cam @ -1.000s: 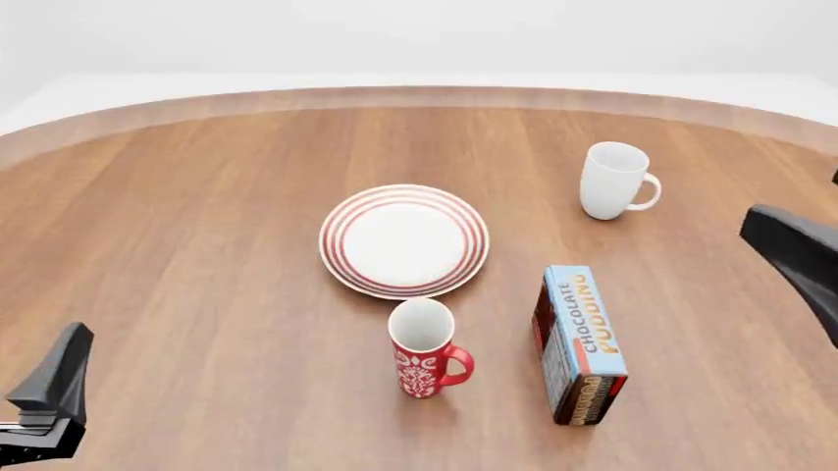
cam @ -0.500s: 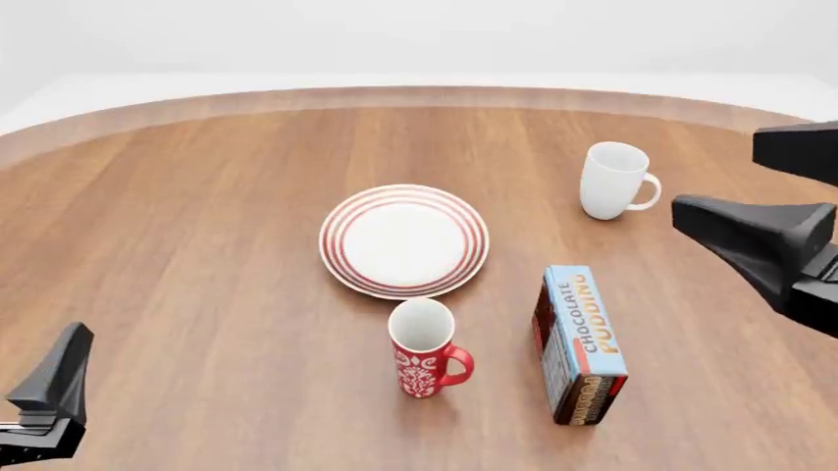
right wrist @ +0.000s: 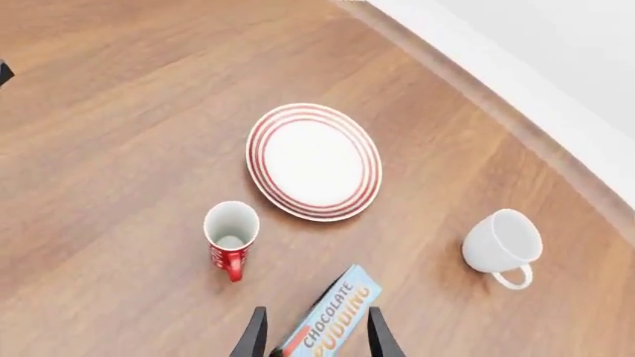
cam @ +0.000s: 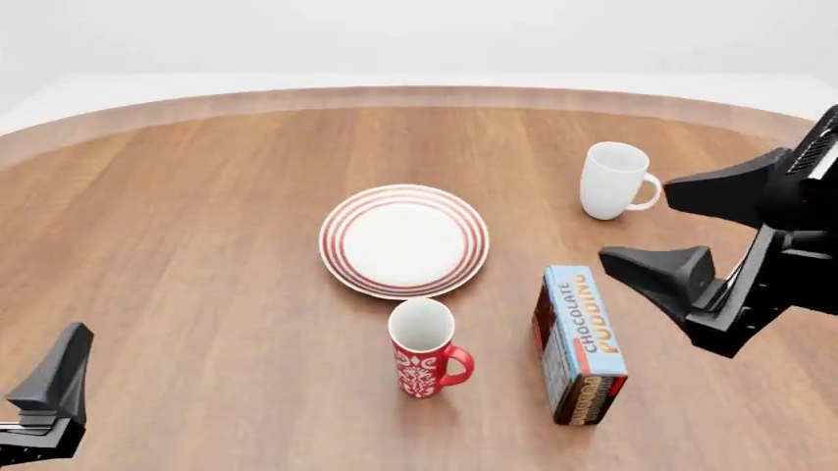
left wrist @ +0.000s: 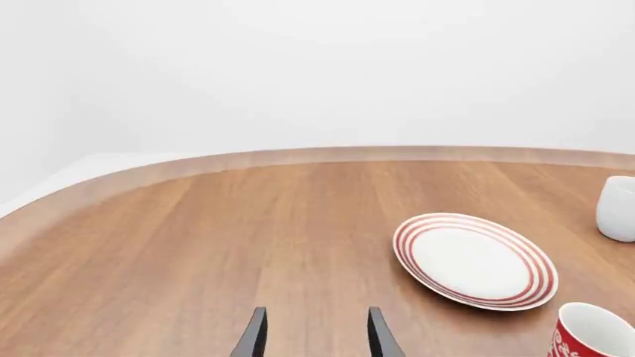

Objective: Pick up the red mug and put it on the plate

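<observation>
Front view: box reads "CHOCOLATE PUDDING".

text: "CHOCOLATE PUDDING" | on: blue pudding box | other readable marks: none

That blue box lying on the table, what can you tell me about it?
The pudding box is a slim cardboard carton, light blue on its narrow top side with orange and white lettering reading CHOCOLATE PUDDING, and dark brown and red at its near end. It rests on a long narrow side on the wooden table, to the right of the red mug and apart from it. Nothing grips it; the right gripper hovers open just beyond it.
</observation>
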Tool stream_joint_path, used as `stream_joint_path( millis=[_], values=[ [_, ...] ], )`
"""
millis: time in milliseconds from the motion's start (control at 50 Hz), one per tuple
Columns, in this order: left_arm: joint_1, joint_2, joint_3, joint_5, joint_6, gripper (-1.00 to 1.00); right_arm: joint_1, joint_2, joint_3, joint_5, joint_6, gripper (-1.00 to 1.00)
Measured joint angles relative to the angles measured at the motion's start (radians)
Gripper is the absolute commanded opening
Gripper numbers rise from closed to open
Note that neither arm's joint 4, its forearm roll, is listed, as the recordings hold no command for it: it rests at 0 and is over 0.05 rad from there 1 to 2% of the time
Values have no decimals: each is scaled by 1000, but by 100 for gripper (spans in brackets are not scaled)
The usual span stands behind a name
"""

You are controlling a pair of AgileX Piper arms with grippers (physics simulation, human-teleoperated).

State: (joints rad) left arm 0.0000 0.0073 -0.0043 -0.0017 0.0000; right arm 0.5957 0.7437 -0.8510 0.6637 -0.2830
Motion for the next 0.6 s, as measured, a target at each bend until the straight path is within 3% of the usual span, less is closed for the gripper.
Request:
stream_joint_path(
  millis=[600],
  values=[
    [0, 0, 0, 0, 0, 100, 81, 156, 97, -125, 36, 100]
  ],
)
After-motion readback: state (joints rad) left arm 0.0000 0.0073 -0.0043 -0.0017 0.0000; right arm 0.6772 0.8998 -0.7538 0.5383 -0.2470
